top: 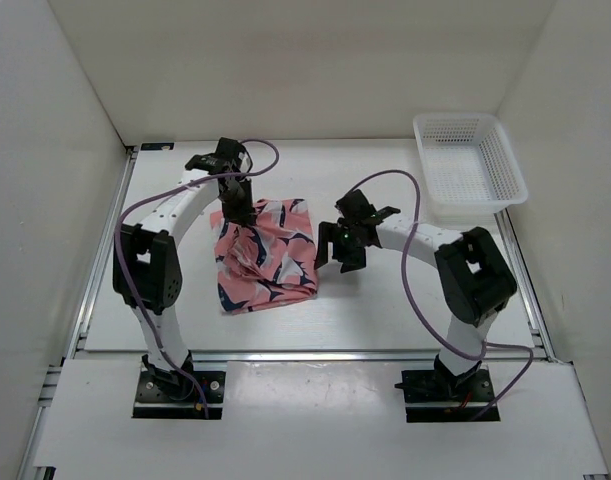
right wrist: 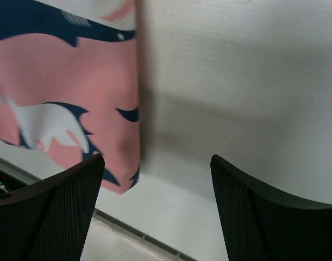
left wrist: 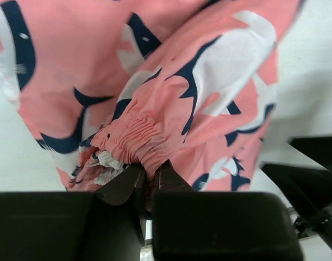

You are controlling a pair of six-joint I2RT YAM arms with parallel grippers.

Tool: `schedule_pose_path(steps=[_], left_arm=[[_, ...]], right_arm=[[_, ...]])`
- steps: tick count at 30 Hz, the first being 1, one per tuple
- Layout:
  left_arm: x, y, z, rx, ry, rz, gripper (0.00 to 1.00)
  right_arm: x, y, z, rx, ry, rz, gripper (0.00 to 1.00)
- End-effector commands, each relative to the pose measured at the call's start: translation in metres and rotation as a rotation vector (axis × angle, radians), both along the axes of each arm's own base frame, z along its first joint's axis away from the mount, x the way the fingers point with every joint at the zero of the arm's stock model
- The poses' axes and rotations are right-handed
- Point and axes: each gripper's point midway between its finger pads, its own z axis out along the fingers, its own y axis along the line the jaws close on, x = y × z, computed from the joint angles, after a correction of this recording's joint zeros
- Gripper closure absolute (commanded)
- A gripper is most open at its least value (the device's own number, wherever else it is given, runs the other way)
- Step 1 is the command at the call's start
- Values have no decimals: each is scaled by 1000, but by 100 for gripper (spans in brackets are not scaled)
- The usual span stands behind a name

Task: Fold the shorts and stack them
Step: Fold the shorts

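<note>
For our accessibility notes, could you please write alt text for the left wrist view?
The left gripper is shut on the gathered elastic waistband of salmon-pink shorts printed with navy and white bird-like shapes; the bunched fabric fills most of the frame. White table shows at both sides.

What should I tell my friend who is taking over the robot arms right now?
Left gripper: shut on the gathered elastic waistband of the shorts, lifting that part up.
Right gripper: open and holding nothing, hovering just beside the shorts' right edge.
Shorts: on the left half of the table, between the two arms, mostly lying down but bunched where they are pinched.
White basket: far right corner, apart from the shorts.
Done: the shorts are grabbed.
Left: no neat fold shows yet, so finish folding, lay them flat and stack them.
</note>
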Motion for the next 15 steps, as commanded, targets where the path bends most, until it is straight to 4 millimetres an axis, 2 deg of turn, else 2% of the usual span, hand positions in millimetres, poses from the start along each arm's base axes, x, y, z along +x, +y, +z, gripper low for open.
schedule_pose_path(steps=[1, 7, 10, 11, 12, 13, 15], left_arm=[[-8, -2, 39, -67, -61, -10, 90], [-11, -3, 40, -75, -59, -14, 90], [-10, -5, 40, -82, -58, -26, 90], [-9, -5, 36, -79, -48, -26, 90], [-8, -5, 39, -81, -57, -26, 90], [-8, -7, 35, -86, -44, -29, 90], [-5, -8, 42, -90, -56, -30, 90]], right_arm=[[12, 40, 8, 158, -24, 79, 17], [2, 78, -5, 288, 14, 131, 25], [8, 94, -6, 341, -1, 140, 34], [7, 94, -9, 338, 12, 132, 38], [14, 98, -5, 348, -2, 134, 55], [13, 98, -9, 343, 5, 133, 71], [21, 87, -9, 269, -18, 69, 100]])
